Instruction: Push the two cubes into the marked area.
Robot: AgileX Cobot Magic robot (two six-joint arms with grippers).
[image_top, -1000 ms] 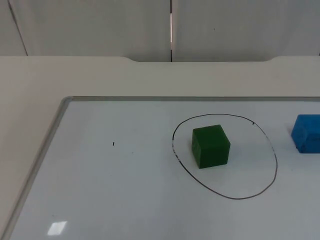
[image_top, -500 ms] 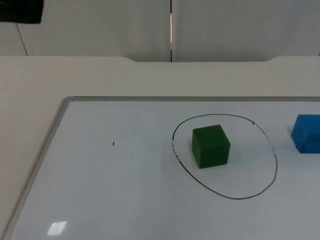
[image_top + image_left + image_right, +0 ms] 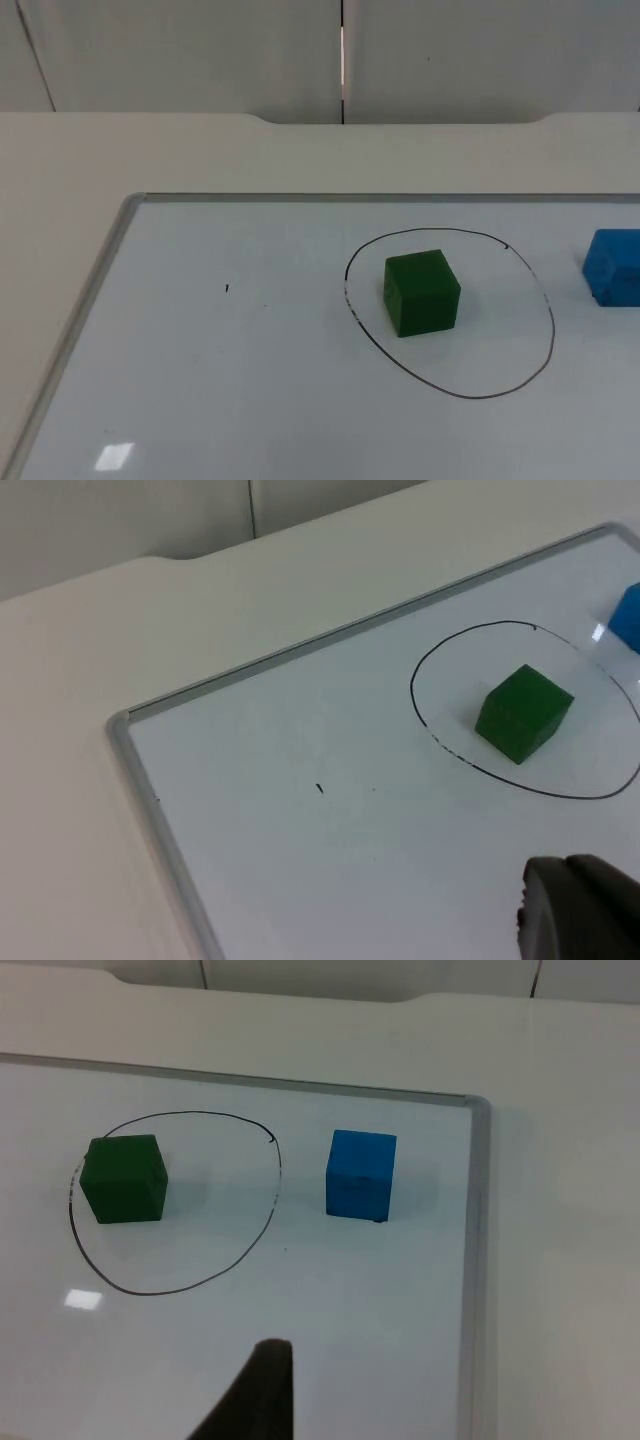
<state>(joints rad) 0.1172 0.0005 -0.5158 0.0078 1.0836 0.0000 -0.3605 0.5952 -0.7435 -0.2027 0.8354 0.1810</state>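
A green cube (image 3: pixel 422 291) stands inside the black hand-drawn circle (image 3: pixel 470 397) on the whiteboard, toward the circle's left side. A blue cube (image 3: pixel 613 266) sits outside the circle, a short way to its right, cut by the picture's edge in the top view. In the left wrist view my left gripper (image 3: pixel 580 905) hangs over the whiteboard, well apart from the green cube (image 3: pixel 523 713). In the right wrist view my right gripper (image 3: pixel 255 1395) hovers above the board, short of the blue cube (image 3: pixel 360 1174) and the green cube (image 3: pixel 123 1178). Neither gripper touches anything.
The whiteboard lies flat on the white table, bounded by a grey metal frame (image 3: pixel 120 225) on its left and far sides and a right frame edge (image 3: pixel 478 1210) close beside the blue cube. A small black mark (image 3: pixel 226 289) is on the board left of the circle.
Half a second ago a black part of the left arm showed at the top view's upper left corner; it has left the picture. Both cubes stay where they were.
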